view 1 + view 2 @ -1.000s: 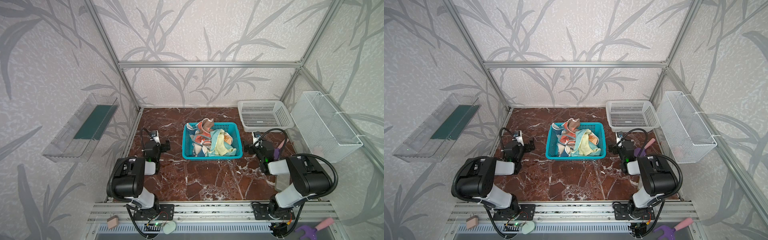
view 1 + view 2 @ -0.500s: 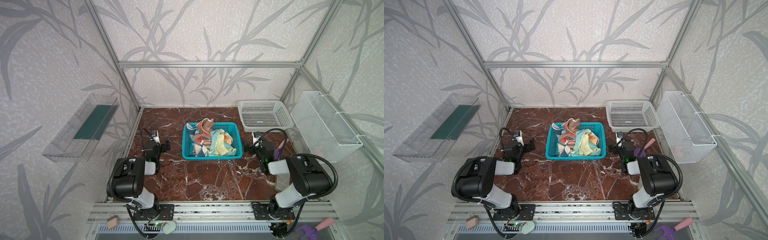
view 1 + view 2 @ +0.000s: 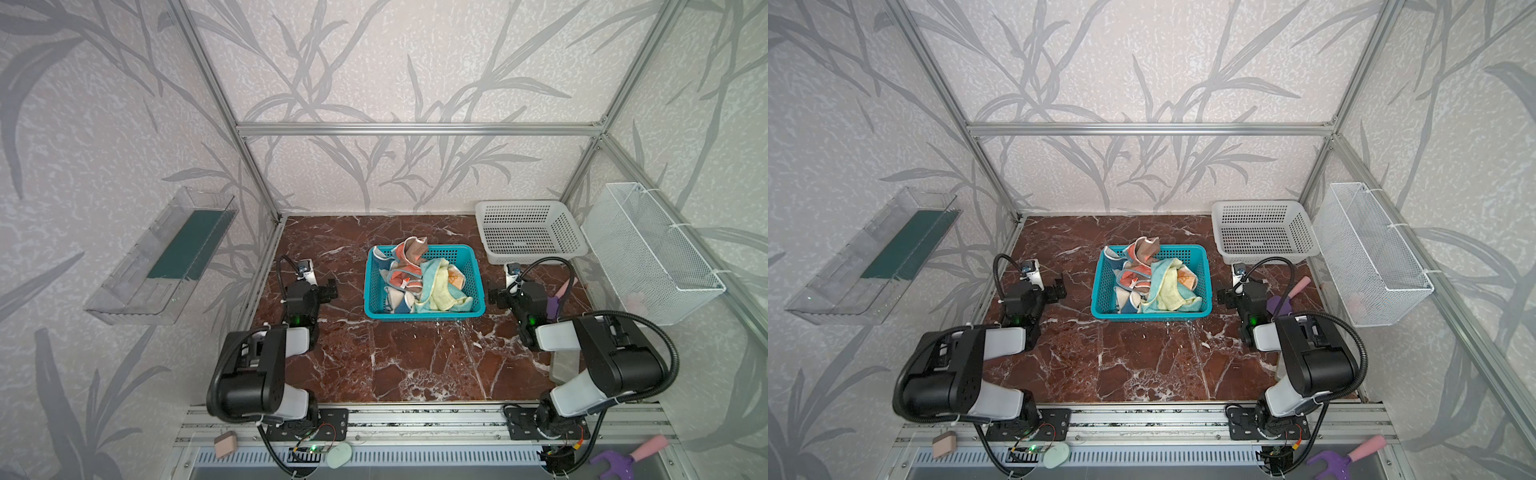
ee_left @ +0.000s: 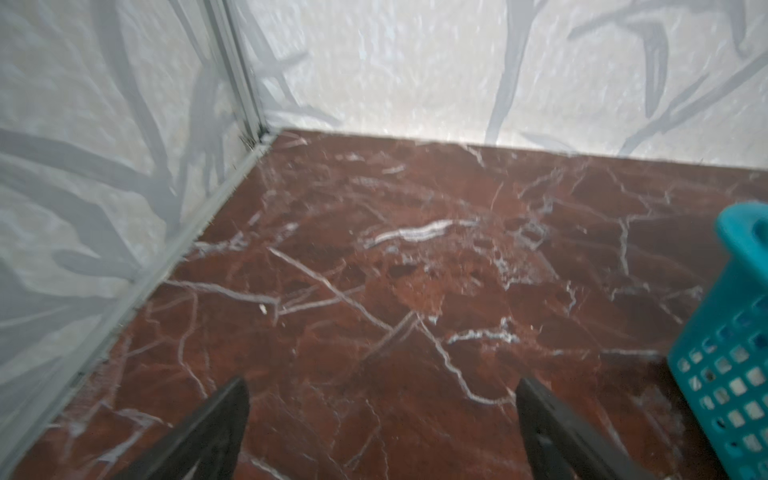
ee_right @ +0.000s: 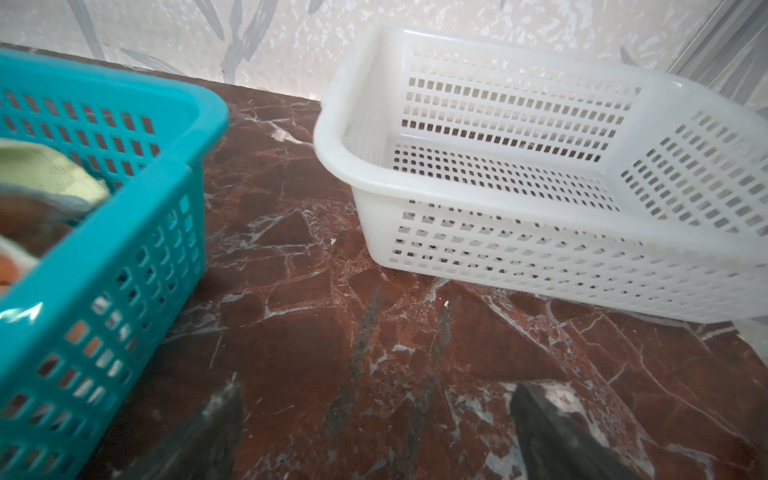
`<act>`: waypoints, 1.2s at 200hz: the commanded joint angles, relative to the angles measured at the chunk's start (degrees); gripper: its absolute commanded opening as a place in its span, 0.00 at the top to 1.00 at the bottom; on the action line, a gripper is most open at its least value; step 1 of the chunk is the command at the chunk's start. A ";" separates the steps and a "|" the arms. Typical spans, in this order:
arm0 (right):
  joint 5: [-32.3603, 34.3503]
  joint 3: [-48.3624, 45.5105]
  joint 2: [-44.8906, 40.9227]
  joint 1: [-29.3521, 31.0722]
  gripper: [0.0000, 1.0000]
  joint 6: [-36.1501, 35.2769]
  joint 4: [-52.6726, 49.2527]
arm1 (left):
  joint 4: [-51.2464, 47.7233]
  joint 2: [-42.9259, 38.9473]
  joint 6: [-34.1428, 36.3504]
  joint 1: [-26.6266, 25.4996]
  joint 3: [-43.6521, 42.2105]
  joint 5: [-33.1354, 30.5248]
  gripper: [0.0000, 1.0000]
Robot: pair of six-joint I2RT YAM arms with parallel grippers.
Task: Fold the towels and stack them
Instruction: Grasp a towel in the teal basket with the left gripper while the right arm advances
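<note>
Towels (image 3: 434, 286) heaped in teal basket (image 3: 424, 312), prints illegible

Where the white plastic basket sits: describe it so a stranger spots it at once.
On the red marble tabletop, look to the far right corner by the back wall. The white plastic basket stands there, low, perforated and empty. The teal basket at centre holds the towels, and the wire mesh basket hangs on the side wall instead.

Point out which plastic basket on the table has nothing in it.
The white basket, back right: only its perforated floor shows. The teal basket is heaped with crumpled towels.
</note>
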 commanded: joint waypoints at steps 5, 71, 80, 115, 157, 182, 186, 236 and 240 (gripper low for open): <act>5.81 6.16 -12.21 1.84 0.01 -0.26 -16.99 | -21.45 -11.99 -5.56 -0.76 8.08 -4.24 0.02; -3.62 30.65 -13.43 4.99 0.12 13.67 -59.82 | -59.00 -0.36 -17.05 -26.28 42.71 14.04 0.31; -5.92 31.09 -12.82 6.19 0.14 15.24 -60.59 | -61.73 4.20 -17.80 -32.09 46.82 13.94 0.33; -5.53 30.59 -12.62 8.34 0.14 23.18 -63.44 | -67.94 25.94 -20.95 -48.57 61.18 12.25 0.28; -5.13 33.13 -16.65 8.82 0.15 24.93 -69.76 | -79.22 38.95 -24.61 -44.24 67.75 4.68 0.27; -6.26 34.56 -18.63 9.24 0.15 23.84 -70.86 | -84.00 37.71 -18.44 -33.27 64.00 1.45 0.28; -6.25 34.67 -18.85 9.22 0.15 23.67 -71.15 | -84.61 37.61 -16.48 -31.58 63.93 1.85 0.28; -6.67 34.90 -20.06 9.22 0.15 22.94 -71.91 | -95.14 41.02 -2.00 -15.23 70.10 -9.26 0.24; -7.16 34.99 -19.84 9.22 0.15 22.98 -71.88 | -95.13 41.35 -1.42 -14.04 70.79 -9.93 0.24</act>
